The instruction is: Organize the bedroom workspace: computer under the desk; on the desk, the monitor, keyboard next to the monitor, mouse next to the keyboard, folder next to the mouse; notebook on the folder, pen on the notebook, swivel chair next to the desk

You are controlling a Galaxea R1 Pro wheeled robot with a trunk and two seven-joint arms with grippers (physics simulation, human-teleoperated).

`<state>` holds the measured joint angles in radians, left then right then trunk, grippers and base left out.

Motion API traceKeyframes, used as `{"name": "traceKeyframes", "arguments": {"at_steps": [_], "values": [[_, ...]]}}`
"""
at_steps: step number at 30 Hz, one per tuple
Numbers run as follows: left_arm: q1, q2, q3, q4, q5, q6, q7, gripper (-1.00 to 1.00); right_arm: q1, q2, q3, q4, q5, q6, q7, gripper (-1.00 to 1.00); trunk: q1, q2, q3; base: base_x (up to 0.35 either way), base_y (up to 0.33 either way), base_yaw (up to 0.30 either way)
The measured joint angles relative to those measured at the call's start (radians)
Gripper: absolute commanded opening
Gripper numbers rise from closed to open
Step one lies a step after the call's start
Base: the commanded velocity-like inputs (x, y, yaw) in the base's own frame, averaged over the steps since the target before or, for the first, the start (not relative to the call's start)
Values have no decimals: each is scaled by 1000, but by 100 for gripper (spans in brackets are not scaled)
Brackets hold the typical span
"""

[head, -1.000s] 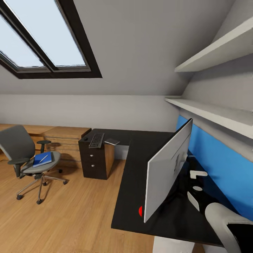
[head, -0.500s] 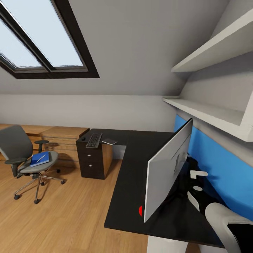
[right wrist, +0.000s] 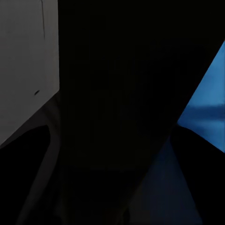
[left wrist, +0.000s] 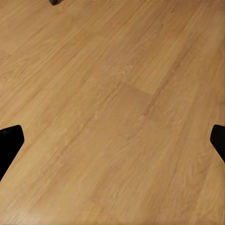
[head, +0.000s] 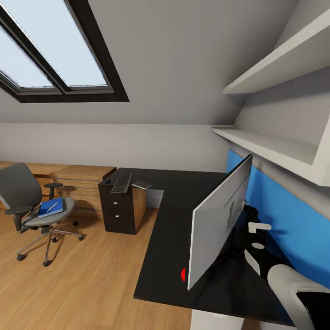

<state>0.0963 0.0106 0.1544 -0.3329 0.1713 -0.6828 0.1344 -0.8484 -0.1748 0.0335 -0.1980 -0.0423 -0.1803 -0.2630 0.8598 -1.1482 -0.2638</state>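
Observation:
The black-topped desk (head: 178, 220) with its blue back panel (head: 284, 215) runs along the right. My right gripper holds the monitor (head: 215, 224) over it, grey back toward me, a red light at its lower corner. At the desk's far end lie the keyboard (head: 122, 183), the mouse (head: 108, 181) and the notebook (head: 142, 185). The swivel chair (head: 25, 197) stands apart on the floor at left, with the folder (head: 49, 208) on its seat and the pen (head: 54, 206) on the folder. My right gripper (head: 250, 220) sits behind the monitor, fingers lost in the dark. My left gripper (left wrist: 112, 143) hangs open over bare floor.
A dark drawer unit (head: 120, 213) stands under the desk's far end, beside a light oak chest (head: 85, 181). Two white shelves (head: 275, 146) hang over the desk on the right. A pale boxy shape (head: 215, 321) shows below the near edge. Wooden floor (head: 91, 284) spreads between chair and desk.
The whole head view has shifted a little, so desk and chair sit slightly further left in the picture. The monitor has moved along the desk with my right arm; nothing else on the desk or chair has moved.

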Motion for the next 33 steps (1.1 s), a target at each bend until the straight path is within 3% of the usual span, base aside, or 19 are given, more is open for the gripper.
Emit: {"name": "traceKeyframes", "arguments": {"at_steps": [33], "values": [[0, 0, 0, 0, 0, 0, 1, 100, 0, 0, 1, 0, 0, 2, -2, -100, 0, 0, 0, 85, -40, 0]]}}
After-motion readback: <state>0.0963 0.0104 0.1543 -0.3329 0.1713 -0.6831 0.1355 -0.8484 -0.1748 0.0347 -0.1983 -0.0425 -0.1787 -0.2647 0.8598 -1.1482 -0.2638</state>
